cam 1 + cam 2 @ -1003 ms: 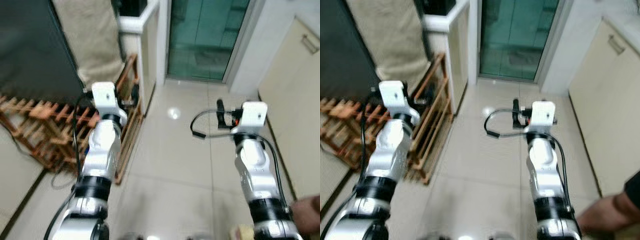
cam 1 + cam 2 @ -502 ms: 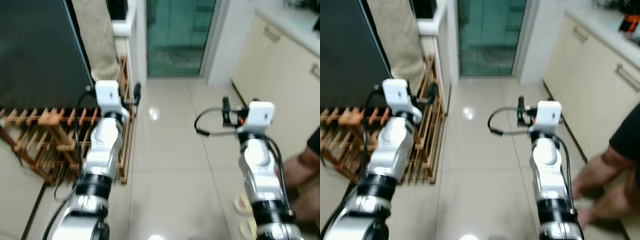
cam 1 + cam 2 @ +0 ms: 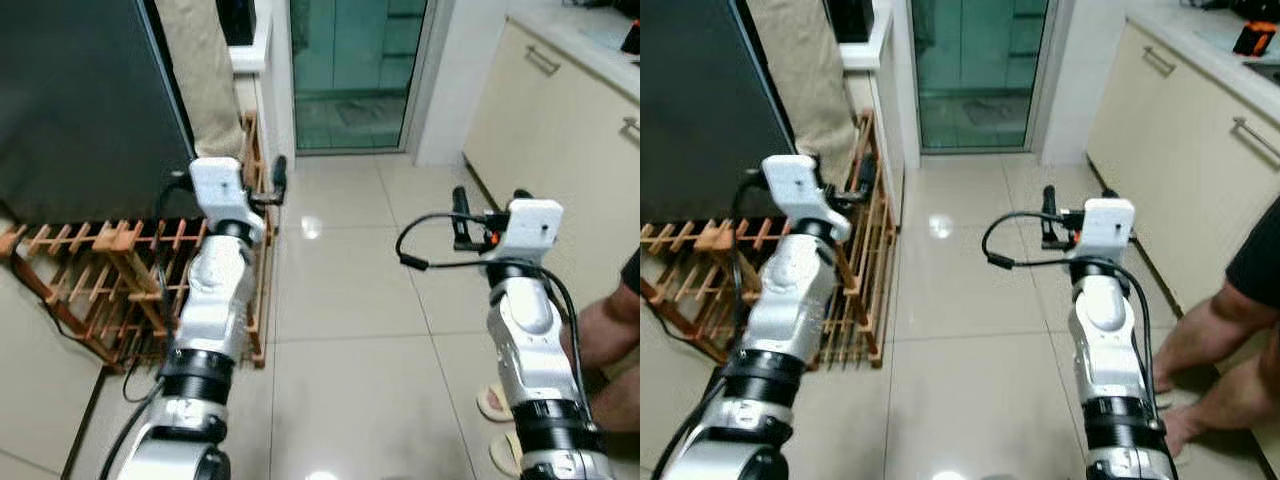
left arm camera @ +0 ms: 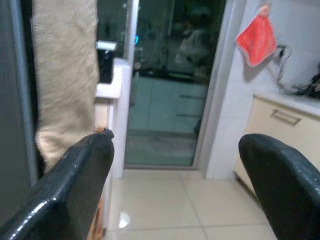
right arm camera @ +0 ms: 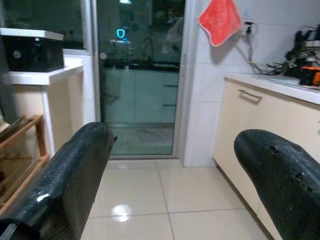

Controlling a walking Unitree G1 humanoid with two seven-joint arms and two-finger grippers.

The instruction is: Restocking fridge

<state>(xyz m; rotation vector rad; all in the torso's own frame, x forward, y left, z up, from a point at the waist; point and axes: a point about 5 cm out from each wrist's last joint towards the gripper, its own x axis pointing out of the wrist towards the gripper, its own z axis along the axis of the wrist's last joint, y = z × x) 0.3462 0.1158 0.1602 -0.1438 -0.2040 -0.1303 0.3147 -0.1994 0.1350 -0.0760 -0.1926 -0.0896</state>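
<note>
Transit in kitchen, both end effectors empty.

View has swung slightly since a second ago: cream cabinets [image 3: 1200, 150] still run along the right, a person's leg [image 3: 1205, 340] beside them. Left end effector [image 4: 175, 165] and right end effector [image 5: 175, 165] are held forward, fingers wide apart, holding nothing. Dark fridge [image 3: 80, 100] stands at left behind the wooden rack [image 3: 100, 270]; no stock item visible. Judged: approach phase.

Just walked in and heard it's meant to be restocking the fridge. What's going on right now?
Nothing is being handled yet. The robot stands on the tiled floor facing a glass door, both arms raised in front of it. The left gripper and right gripper are open and empty. A wooden rack sits beside its left arm, cream cabinets run along its right, and a person's legs show near them.
</note>
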